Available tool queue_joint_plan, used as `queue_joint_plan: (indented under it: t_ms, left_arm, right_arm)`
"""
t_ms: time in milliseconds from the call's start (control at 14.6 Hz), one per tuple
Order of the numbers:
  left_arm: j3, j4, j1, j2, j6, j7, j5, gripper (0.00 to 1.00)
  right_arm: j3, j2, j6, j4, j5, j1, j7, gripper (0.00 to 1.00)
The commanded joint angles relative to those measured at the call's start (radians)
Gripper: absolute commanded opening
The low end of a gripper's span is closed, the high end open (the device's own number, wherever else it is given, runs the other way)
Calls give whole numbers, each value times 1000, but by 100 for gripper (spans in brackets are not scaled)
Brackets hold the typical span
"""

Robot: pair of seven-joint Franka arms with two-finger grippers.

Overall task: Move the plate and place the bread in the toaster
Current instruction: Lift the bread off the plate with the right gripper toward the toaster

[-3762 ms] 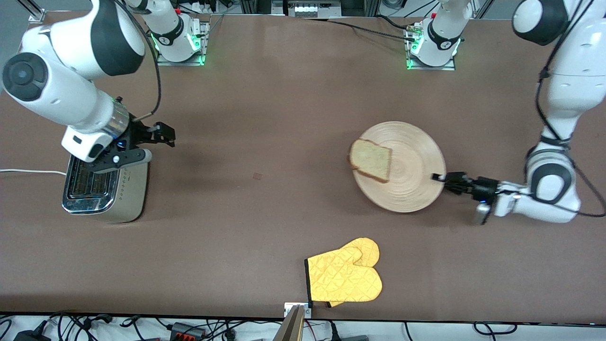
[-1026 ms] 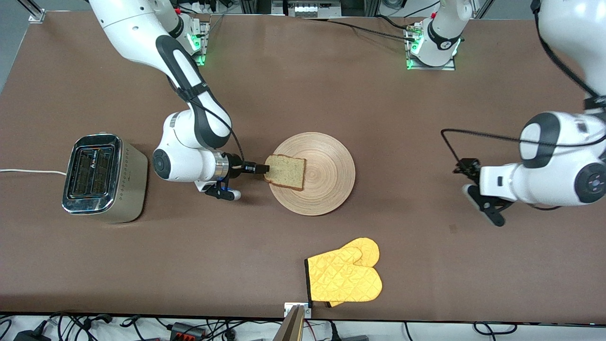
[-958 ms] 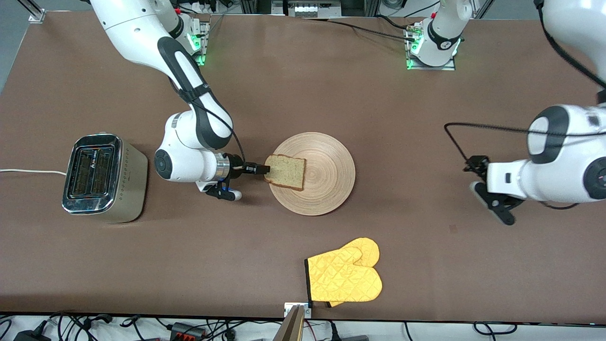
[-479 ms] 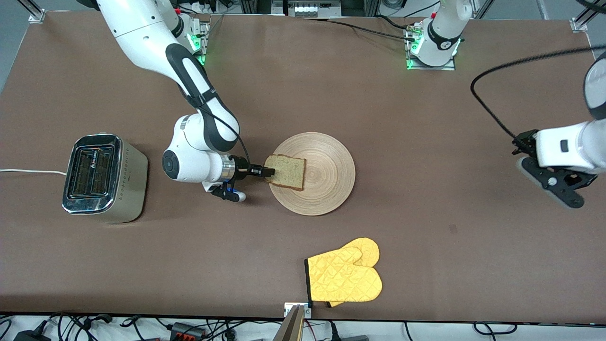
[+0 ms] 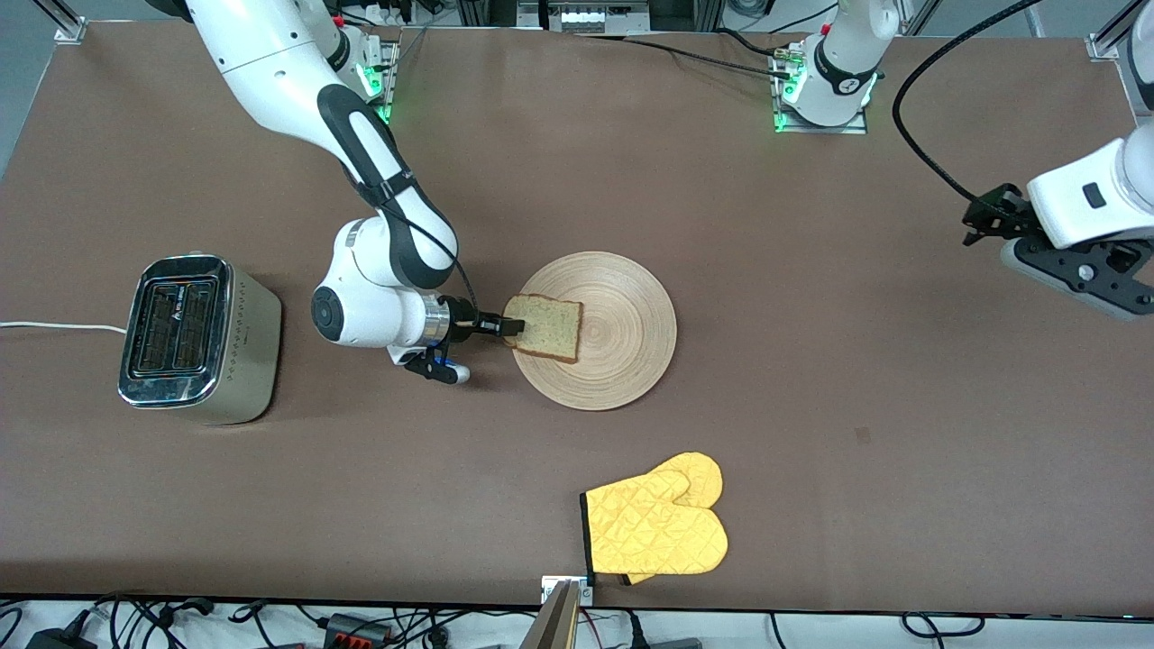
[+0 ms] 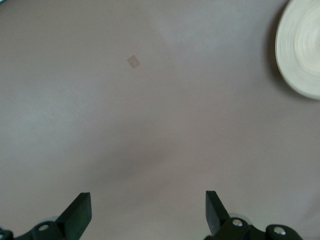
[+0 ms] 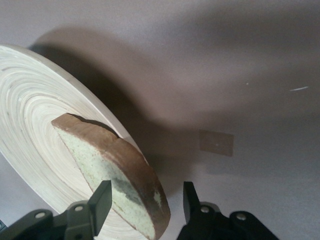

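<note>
The bamboo plate [image 5: 622,351] lies flat at mid-table. The bread slice [image 5: 545,326] lies on the part of the plate toward the toaster and overhangs the rim. My right gripper [image 5: 503,326] is low at that rim, open, with the bread's crust edge between its fingers. The right wrist view shows the bread [image 7: 115,170] on the plate [image 7: 30,115], between the spread fingers of the gripper [image 7: 147,202]. The toaster [image 5: 194,338] stands at the right arm's end. My left gripper [image 5: 978,221] is up over the left arm's end, open and empty [image 6: 148,212].
A yellow oven mitt [image 5: 656,527] lies near the table's front edge, nearer to the front camera than the plate. The toaster's white cord [image 5: 54,327] runs off the table's end. The left wrist view shows bare table and the plate's rim [image 6: 302,50].
The plate with the bread has moved from the left arm's end to mid-table. My left gripper let go, rose and withdrew. My right gripper came from over the toaster to the bread's edge.
</note>
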Motion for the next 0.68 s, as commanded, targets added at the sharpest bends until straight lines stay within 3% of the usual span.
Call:
queue_joint_plan:
  t_ms: [0, 342, 479, 616]
  left_arm:
    - [22, -167, 6, -126, 77, -158, -27, 100]
    - [147, -169, -38, -149, 129, -181, -22, 100]
    - [147, -170, -49, -163, 126, -180, -20, 100]
    - [146, -166, -72, -163, 123, -149, -20, 100]
  right_arm:
    - [4, 15, 2, 20, 23, 0, -26, 56]
    - [4, 12, 0, 20, 22, 0, -34, 12]
    - [4, 9, -6, 36, 23, -3, -69, 0]
    - [3, 7, -20, 63, 20, 0, -73, 0]
